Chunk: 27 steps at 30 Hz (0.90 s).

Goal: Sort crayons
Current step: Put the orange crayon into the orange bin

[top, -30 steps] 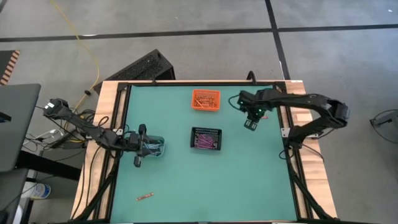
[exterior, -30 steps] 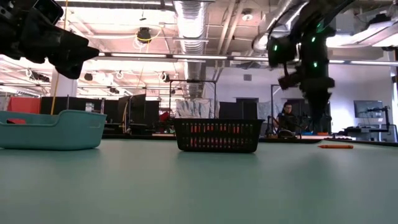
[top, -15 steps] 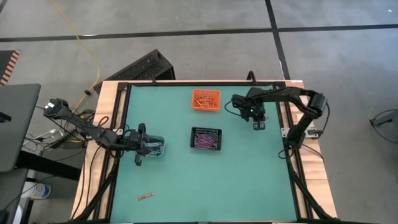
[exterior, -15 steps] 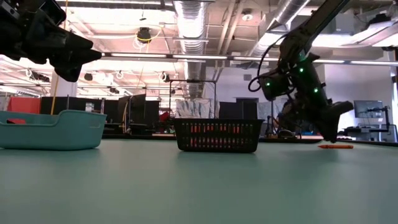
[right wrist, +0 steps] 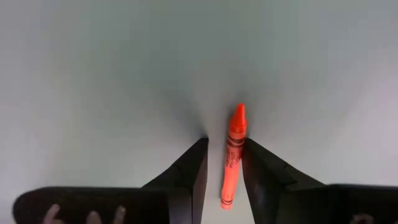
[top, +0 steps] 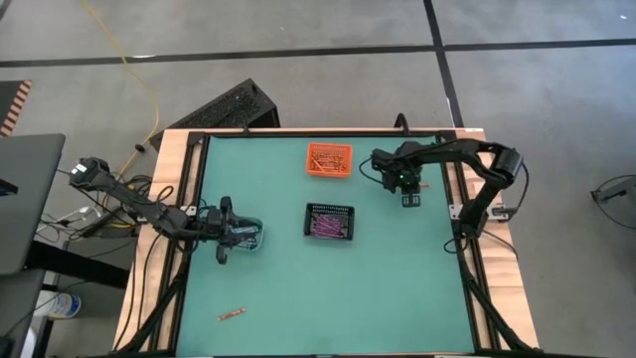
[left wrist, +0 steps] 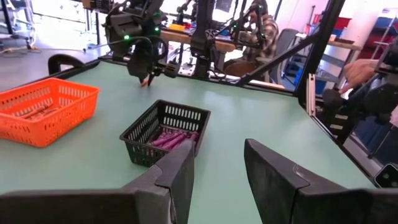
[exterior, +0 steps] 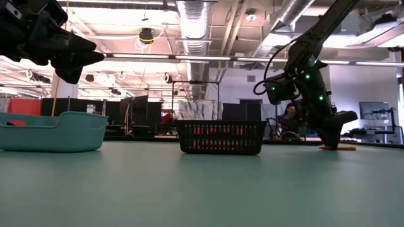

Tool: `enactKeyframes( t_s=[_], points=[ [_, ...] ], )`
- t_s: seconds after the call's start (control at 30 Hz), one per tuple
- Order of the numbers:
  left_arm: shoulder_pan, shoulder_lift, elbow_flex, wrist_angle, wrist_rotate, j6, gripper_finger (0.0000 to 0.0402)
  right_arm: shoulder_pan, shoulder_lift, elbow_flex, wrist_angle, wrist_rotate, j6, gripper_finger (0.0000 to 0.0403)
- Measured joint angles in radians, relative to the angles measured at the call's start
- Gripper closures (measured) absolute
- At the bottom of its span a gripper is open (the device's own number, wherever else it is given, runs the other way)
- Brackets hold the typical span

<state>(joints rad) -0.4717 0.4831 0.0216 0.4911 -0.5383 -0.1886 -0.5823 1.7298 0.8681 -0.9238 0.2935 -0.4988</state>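
An orange crayon (right wrist: 231,162) lies flat on the green table, toward the far right; its tip shows in the low view (exterior: 346,149). My right gripper (right wrist: 224,163) is open and points down at it, one finger on each side, low over the table (top: 408,199). My left gripper (left wrist: 217,180) is open, level and holds nothing, above a teal bin (top: 248,237) at the table's left. Purple crayons lie in the black bin (top: 329,221), orange ones in the orange bin (top: 328,159). One more crayon (top: 232,315) lies loose at the near left. My right gripper comes at the orange crayon from above, slanting, with its fingers (right wrist: 261,168) along the crayon's two long sides, near the pointed end. The crayon lies flat on the table. I cannot tell whether either finger touches it.
The black bin stands mid-table and the orange bin at the far middle, both left of my right gripper. The teal bin (exterior: 53,131) sits under my left arm. The wooden table frame (top: 452,189) runs close by on my right gripper's right. People sit beyond the table.
My right gripper has come down from well above the table to the orange crayon, rolling its wrist and tipping steeply downward, and now has its fingers on either side of the crayon. The crayon has stayed where it was.
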Motion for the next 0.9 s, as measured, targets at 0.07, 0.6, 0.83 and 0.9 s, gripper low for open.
enactKeyframes(
  t_s=[0.07, 0.6, 0.83, 0.9],
  points=[
    [0.000, 0.000, 0.000, 0.000, -0.007, 0.000, 0.0272, 0.000, 0.000, -0.006, 0.011, -0.005, 0.005, 0.0286],
    [0.000, 0.000, 0.000, 0.000, -0.015, -0.017, 0.0272, 0.007, -0.017, -0.013, 0.024, -0.036, 0.029, 0.0395],
    [0.000, 0.000, 0.000, 0.000, -0.038, -0.017, 0.0272, 0.011, -0.182, -0.017, 0.077, -0.108, 0.020, 0.0399],
    [0.000, 0.000, 0.000, 0.000, -0.049, -0.017, 0.0272, 0.011, -0.245, -0.015, 0.083, -0.159, 0.021, 0.0399]
  ],
)
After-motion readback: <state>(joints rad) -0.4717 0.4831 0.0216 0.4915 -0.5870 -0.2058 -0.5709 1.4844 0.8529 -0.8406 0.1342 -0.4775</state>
